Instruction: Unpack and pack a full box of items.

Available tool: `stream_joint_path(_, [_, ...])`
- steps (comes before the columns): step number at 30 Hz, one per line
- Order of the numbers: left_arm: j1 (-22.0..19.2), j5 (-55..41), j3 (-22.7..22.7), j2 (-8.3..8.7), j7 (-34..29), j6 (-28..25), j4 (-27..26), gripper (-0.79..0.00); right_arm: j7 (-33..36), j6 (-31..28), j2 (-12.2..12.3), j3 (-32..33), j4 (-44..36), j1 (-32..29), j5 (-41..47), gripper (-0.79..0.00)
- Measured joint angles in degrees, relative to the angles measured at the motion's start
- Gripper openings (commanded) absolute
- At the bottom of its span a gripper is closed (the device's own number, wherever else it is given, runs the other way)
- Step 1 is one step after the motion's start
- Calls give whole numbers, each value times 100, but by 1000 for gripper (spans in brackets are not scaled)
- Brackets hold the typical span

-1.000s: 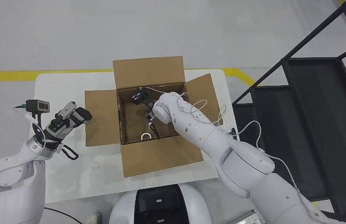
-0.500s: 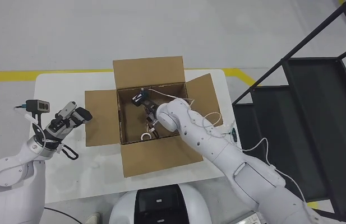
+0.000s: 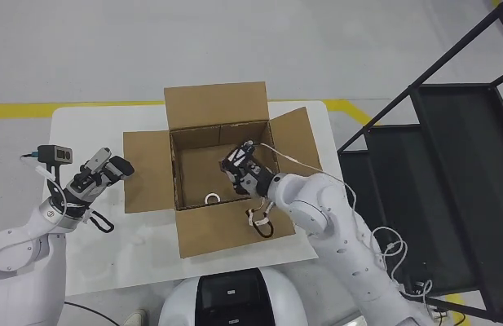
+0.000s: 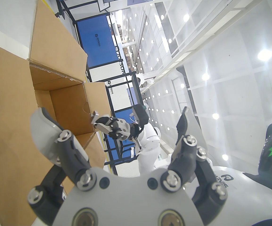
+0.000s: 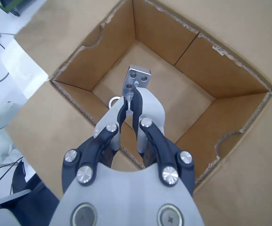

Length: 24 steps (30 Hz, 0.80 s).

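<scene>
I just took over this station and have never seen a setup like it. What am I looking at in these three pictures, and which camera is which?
This is a two-armed robot working at a white table. The top view looks down from above its arms. The other two pictures come from a camera on each wrist, looking along that arm's own fingers. On the table stands an open cardboard box with its flaps spread out. The right gripper is over the box, shut on a small metal plate with holes. A pale ring lies on the box floor. The left gripper is open and holds nothing, off to the side of the box.
</scene>
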Motion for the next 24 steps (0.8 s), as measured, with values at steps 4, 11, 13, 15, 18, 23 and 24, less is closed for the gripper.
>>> stream_joint_path(4, [0, 0, 0, 0, 0, 0, 0, 0, -523, -393, 114, 621, -405, -656, 277, -785])
stream_joint_path(11, [0, 0, 0, 0, 0, 0, 0, 0, -1531, -1248, 293, 1801, -840, -1853, 720, -785])
stream_joint_path(13, [0, 0, 0, 0, 0, 0, 0, 0, -1783, -1498, 330, 2096, -895, -2151, 852, -785])
stream_joint_path(15, [0, 0, 0, 0, 0, 0, 0, 0, -2112, -1816, 368, 2430, -920, -2496, 1000, -785])
stream_joint_path(18, [0, 0, 0, 0, 0, 0, 0, 0, -2656, -2211, 407, 2875, -900, -2968, 1096, -785])
stream_joint_path(23, [0, 0, 0, 0, 0, 0, 0, 0, -3698, -2635, 433, 3488, -599, -3615, 1172, -785])
stream_joint_path(24, [0, 0, 0, 0, 0, 0, 0, 0, -3846, -2700, 437, 3570, -512, -3698, 1171, -785])
